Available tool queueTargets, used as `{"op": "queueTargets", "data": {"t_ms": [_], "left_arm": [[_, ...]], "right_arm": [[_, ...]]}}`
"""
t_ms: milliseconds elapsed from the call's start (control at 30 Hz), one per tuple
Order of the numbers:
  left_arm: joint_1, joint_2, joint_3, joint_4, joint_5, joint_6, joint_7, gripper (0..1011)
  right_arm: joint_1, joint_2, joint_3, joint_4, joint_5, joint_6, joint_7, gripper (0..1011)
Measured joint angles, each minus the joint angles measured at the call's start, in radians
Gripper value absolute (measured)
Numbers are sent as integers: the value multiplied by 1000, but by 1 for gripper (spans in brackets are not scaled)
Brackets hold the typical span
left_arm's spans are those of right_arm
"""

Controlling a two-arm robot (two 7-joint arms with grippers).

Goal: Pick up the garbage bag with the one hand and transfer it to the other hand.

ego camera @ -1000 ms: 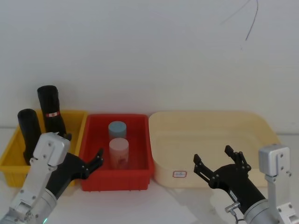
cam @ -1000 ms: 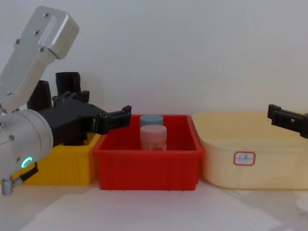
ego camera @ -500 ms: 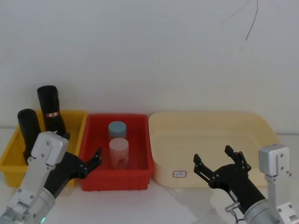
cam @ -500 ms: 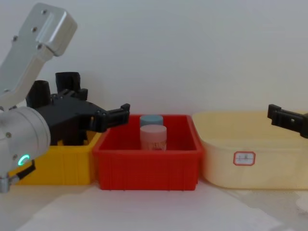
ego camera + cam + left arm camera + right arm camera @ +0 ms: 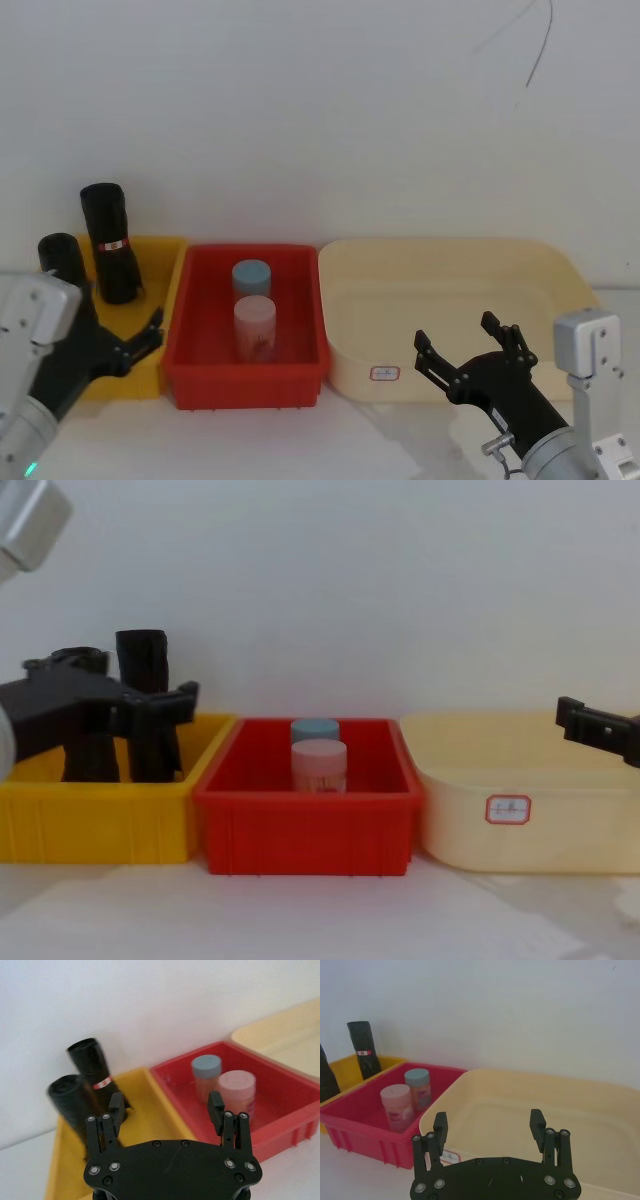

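The garbage bag (image 5: 62, 262), a plain black roll, stands upright in the left part of the yellow bin (image 5: 172, 262). My left gripper (image 5: 140, 340) hovers open at the bin's front right, above the rim and close to the roll. In the left wrist view the garbage bag (image 5: 70, 1102) stands just beyond the left gripper (image 5: 166, 1105), off toward one finger and not between the fingers. My right gripper (image 5: 455, 335) hangs open in front of the cream tub (image 5: 450, 250), holding nothing; in the right wrist view the right gripper (image 5: 488, 1120) faces that tub.
A second black roll with a red-and-white label (image 5: 108, 245) leans at the yellow bin's back. The red bin (image 5: 250, 385) in the middle holds a blue-lidded jar (image 5: 251, 273) and a pink jar (image 5: 254, 325). A white wall closes the back.
My left arm has swung left, from in front of the red bin to the yellow bin's front corner. The right arm has stayed still.
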Motion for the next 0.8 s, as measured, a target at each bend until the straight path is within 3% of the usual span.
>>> {"op": "queueTargets", "data": {"t_ms": [233, 800], "left_arm": [[1, 21, -45, 10, -35, 24, -23, 1001], [-75, 12, -76, 122, -52, 45, -60, 1001]], "right_arm": [[0, 0, 0, 0, 0, 0, 0, 1001], [0, 0, 0, 0, 0, 0, 0, 1001]]}}
